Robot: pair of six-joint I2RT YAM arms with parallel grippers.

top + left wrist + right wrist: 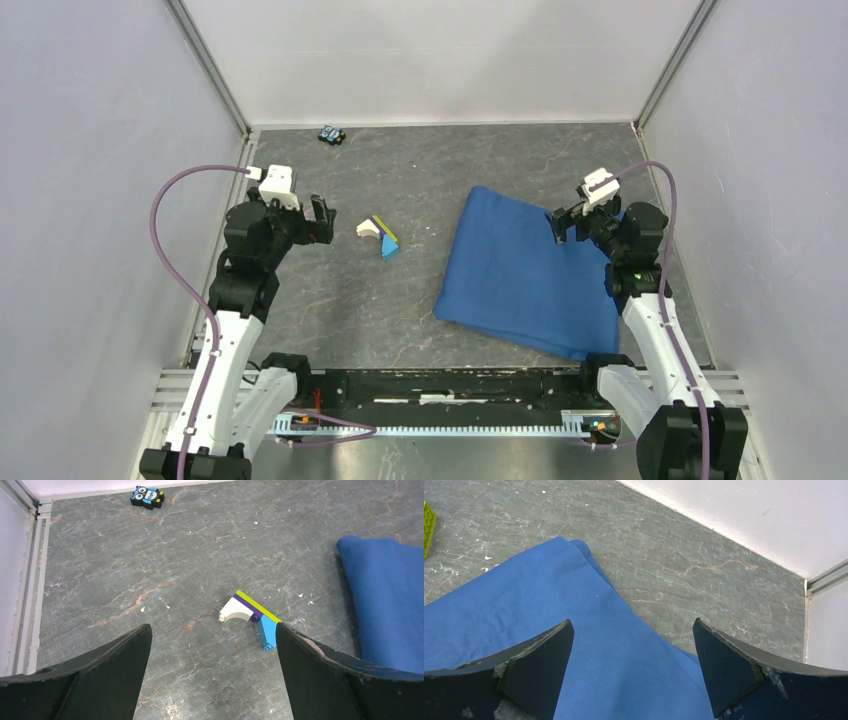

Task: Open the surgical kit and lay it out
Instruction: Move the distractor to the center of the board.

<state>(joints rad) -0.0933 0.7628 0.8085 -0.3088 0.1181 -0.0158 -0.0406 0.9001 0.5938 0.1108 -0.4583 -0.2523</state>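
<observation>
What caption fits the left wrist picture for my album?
Open left end effector facing a block toy, blue cloth wrap nearby.

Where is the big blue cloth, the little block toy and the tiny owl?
blue cloth [525,275]: top view, the middle of its flat folded top.
block toy [251,616]: left wrist view, its middle, between the white and blue pieces.
owl toy [147,496]: left wrist view, its face.

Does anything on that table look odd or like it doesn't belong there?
Two things look stray: a small white, yellow and blue block toy lying midway across the table, and a tiny owl-faced figure at its far edge. Neither seems part of a surgical kit. The folded blue cloth wrap lies askew.
</observation>
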